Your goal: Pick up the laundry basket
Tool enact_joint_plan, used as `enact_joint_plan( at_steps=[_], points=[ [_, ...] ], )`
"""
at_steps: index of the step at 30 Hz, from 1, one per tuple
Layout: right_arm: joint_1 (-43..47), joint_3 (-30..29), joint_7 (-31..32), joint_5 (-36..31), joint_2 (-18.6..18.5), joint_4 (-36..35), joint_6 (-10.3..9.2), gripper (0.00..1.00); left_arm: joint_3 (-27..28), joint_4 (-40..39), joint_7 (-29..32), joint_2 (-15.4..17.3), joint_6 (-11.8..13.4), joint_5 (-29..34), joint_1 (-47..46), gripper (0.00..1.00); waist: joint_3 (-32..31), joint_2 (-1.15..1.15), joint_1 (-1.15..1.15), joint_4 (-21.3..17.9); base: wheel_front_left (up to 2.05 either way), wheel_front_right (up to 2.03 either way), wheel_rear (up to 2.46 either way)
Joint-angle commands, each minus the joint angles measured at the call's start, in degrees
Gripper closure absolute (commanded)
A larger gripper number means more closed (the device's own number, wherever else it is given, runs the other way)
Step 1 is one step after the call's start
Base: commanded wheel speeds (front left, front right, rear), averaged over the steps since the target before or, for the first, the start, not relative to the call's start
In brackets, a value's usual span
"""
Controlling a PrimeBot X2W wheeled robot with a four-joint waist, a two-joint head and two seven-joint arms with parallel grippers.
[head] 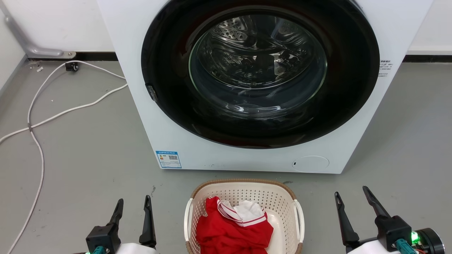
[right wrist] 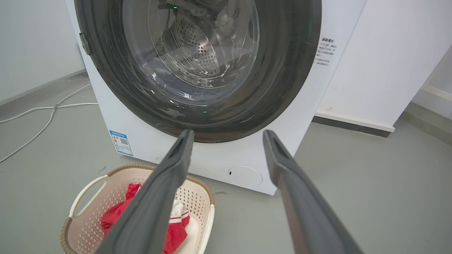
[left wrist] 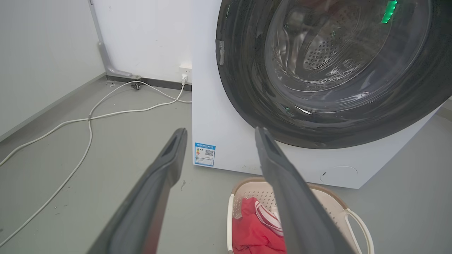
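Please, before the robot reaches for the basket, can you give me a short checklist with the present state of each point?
1. Left gripper open and empty: ok.
2. Right gripper open and empty: ok.
3. Laundry basket upright on the floor, between the two grippers: ok.
4. Both white handles free, red garment inside, not over them: ok.
5. White cable away from the basket, off to the left: ok.
6. Gap between basket and washing machine enough for lifting: cannot tell.

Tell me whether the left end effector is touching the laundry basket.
Apart. The head view shows bare floor between the left end effector and the laundry basket.
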Motion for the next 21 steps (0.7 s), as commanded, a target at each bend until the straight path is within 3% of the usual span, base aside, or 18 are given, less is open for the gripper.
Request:
enact_joint_plan(
  at_steps=[1,21],
  points=[
    [0.1,0.0,-0.1,0.2,-0.1,0.2,-0.02,0.0,0.1,0.1,-0.2,0.1,0.3,0.3,0.4,0.0,0.0,0.0,0.0,0.0,0.0,0.0,0.0],
    [-0.4,0.3,-0.1,0.6,-0.1,0.8,-0.03,0.0,0.2,0.7,-0.2,0.1,0.4,-0.1,0.2,0.0,0.3,0.0,0.0,-0.2,0.0,0.0,0.0]
  ],
)
